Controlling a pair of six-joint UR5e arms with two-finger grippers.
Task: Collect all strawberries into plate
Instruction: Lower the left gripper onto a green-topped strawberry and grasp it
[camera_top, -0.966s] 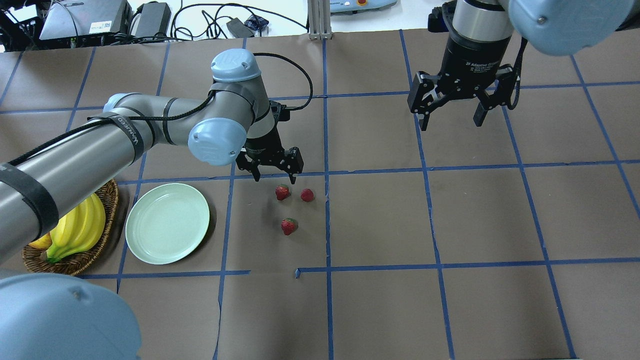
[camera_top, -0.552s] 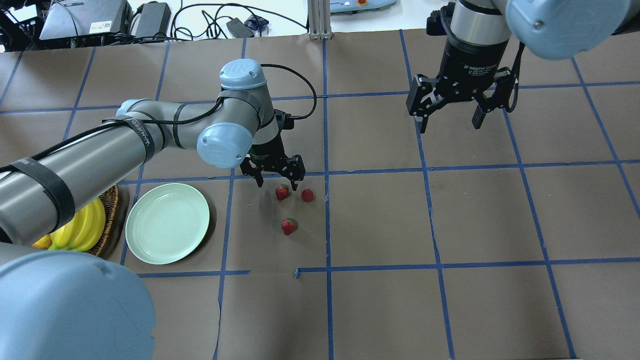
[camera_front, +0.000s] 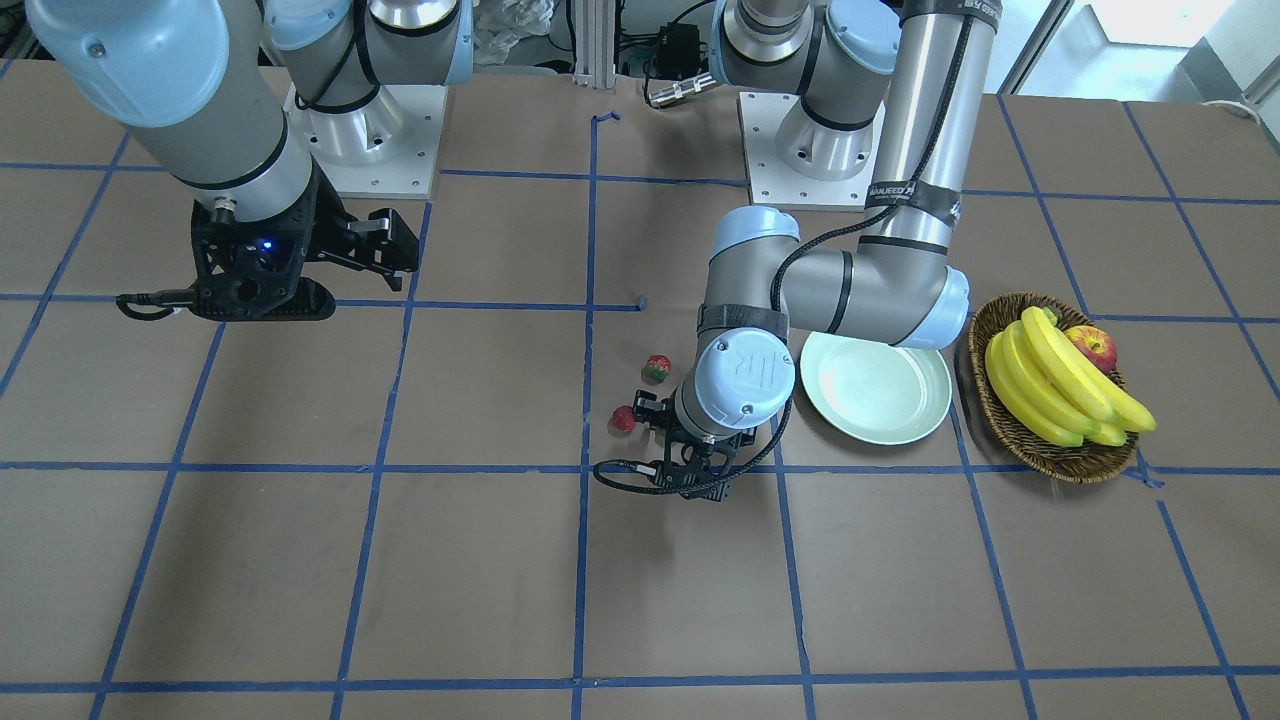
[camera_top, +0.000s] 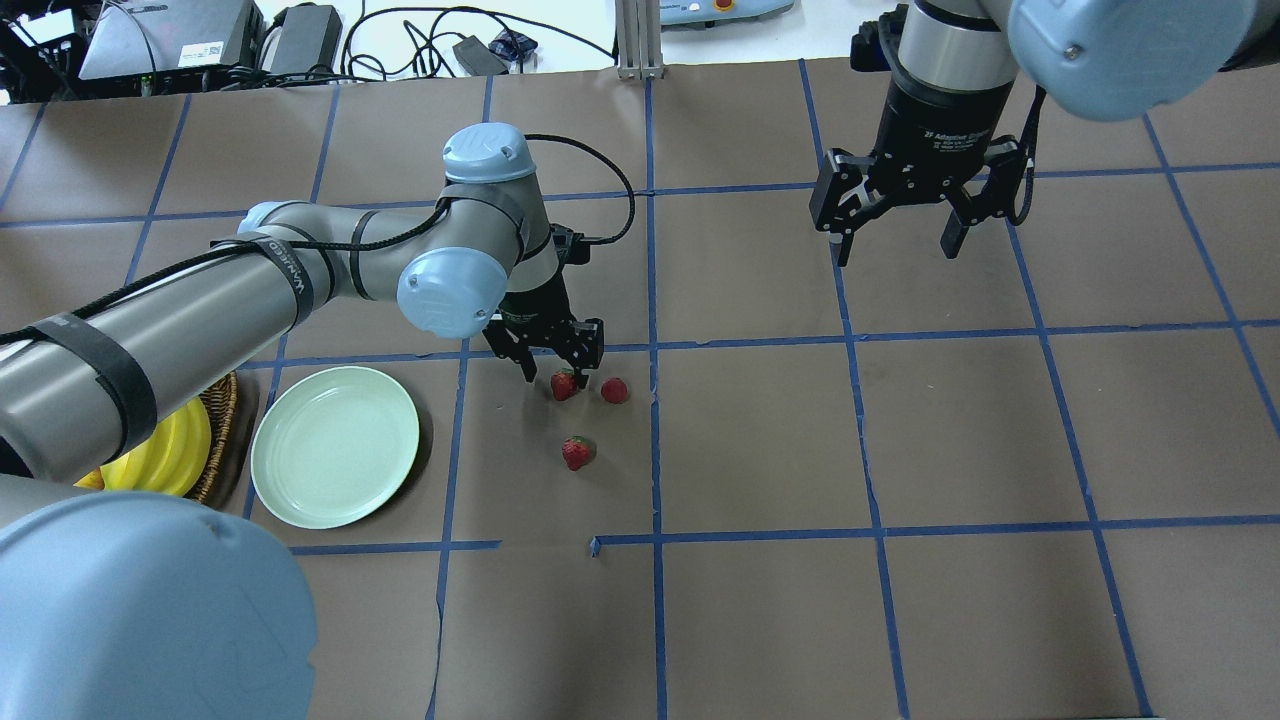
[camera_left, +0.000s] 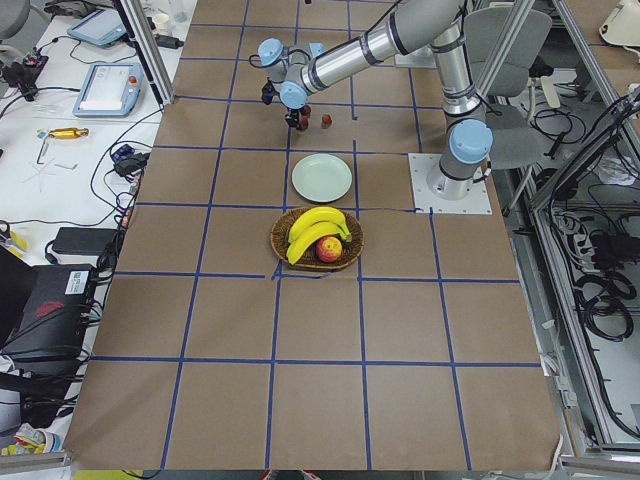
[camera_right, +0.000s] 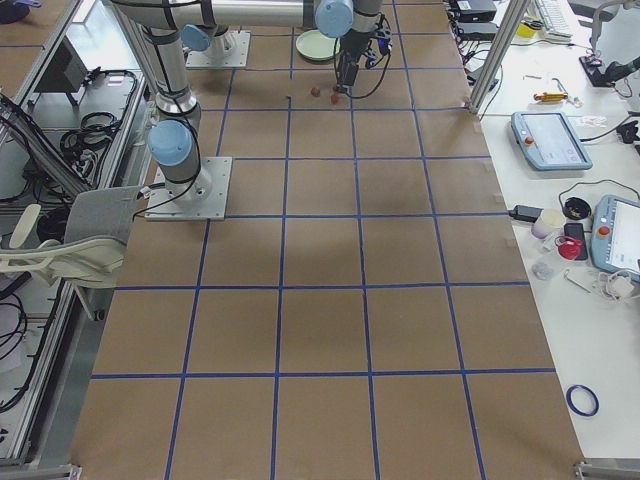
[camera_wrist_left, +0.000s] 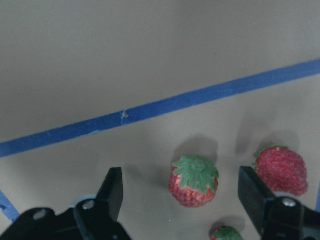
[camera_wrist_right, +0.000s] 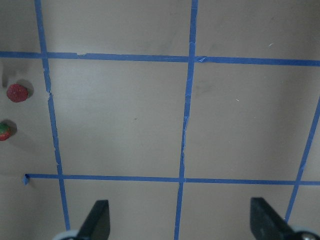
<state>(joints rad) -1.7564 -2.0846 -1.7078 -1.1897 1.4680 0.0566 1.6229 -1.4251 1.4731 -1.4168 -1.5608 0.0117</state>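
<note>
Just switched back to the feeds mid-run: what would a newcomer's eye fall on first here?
The left end effector, open and low over the table, its fingers framing one strawberry, with a second strawberry beside it and a third strawberry nearer the robot. Next, the empty mint-green plate to the robot's left of the berries, and past it the wicker basket of bright yellow bananas.

Three strawberries (camera_top: 579, 453) close together on the table (camera_top: 900, 450), plate (camera_top: 335, 445) to their left, basket (camera_top: 222, 445) left of the plate
</note>
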